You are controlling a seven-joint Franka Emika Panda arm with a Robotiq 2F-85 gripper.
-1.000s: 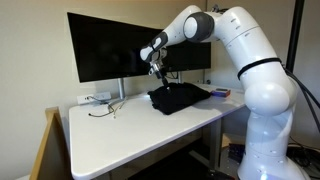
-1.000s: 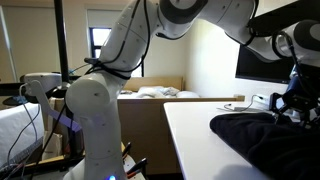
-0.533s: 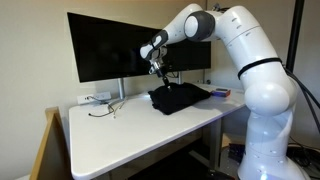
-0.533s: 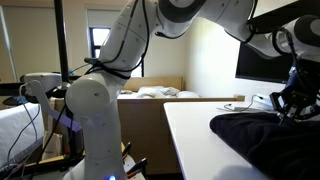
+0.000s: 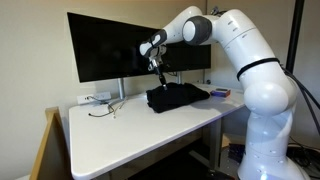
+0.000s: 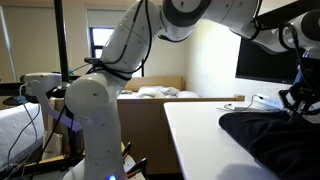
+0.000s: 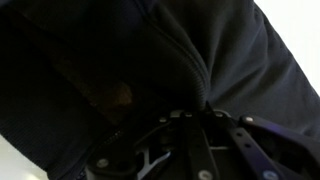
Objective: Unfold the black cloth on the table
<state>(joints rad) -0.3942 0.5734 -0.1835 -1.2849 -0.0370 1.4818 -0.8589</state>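
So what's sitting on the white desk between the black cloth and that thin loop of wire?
Nothing. In an exterior view, the white desk top is bare between the rumpled black cloth and the thin dark wire loop.

The soft plain black cloth runs off the right and bottom edges in an exterior view, and in the wrist view its blurred dark folds bury the tips of the gripper pinching it.
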